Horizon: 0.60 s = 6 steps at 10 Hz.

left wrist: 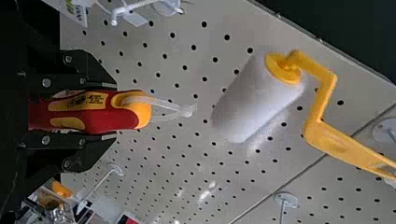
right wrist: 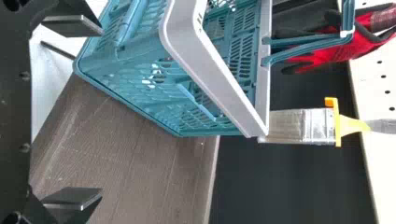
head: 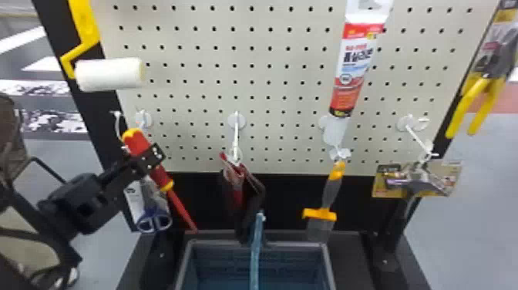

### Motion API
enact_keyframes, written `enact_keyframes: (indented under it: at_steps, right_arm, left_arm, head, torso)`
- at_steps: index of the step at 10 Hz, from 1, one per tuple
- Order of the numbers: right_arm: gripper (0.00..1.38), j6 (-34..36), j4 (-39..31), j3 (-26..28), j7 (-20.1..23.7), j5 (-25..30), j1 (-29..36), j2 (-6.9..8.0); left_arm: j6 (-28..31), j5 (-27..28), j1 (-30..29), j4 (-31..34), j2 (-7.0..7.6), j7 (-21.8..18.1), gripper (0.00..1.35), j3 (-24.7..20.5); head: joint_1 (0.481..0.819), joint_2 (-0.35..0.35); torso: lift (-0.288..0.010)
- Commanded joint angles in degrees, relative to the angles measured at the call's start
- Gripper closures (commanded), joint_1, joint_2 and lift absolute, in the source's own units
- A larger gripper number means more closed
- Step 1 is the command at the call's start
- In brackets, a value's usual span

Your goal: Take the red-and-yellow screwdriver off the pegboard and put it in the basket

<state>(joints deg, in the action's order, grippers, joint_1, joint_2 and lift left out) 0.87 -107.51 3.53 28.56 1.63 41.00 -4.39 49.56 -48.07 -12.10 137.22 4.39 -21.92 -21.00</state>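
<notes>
In the head view my left gripper (head: 148,158) is shut on the handle of the red-and-yellow screwdriver (head: 137,142), whose red shaft slants down toward the basket's left corner. The left wrist view has the screwdriver (left wrist: 126,112) held between both fingers of my left gripper (left wrist: 112,110), a clear loop at its handle end, in front of the pegboard (left wrist: 159,154). Below the board stands the basket (head: 327,258). In the right wrist view, my right gripper (right wrist: 70,116) is open beside the teal basket (right wrist: 219,79), its fingers wide apart with nothing between them.
A paint roller (head: 110,74) hangs above the left gripper, and scissors (head: 154,220) hang just behind the screwdriver. Gloves (head: 239,189) hang over the basket's back edge. To the right are a brush (head: 327,193), a sealant tube (head: 356,65) and a hammer (head: 414,185).
</notes>
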Motion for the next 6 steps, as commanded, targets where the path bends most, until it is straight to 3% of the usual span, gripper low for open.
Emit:
enact_keyframes:
  at_steps: [1, 6]
  right_arm:
    - [0.09, -0.07, 0.00, 0.08, 0.09, -0.05, 0.00, 0.00]
    - [0.09, -0.25, 0.00, -0.01, 0.09, -0.14, 0.25, 0.00]
  left_arm:
    - [-1.13, -0.44, -1.96, -2.14, -1.23, -0.22, 1.01, 0.61]
    - [-7.11, 0.00, -4.17, -10.86, -1.75, -3.83, 1.01, 5.27]
  head:
    - [0.549, 0.000]
    - [0.549, 0.000]
  torso:
    - [-0.100]
    - [-0.100]
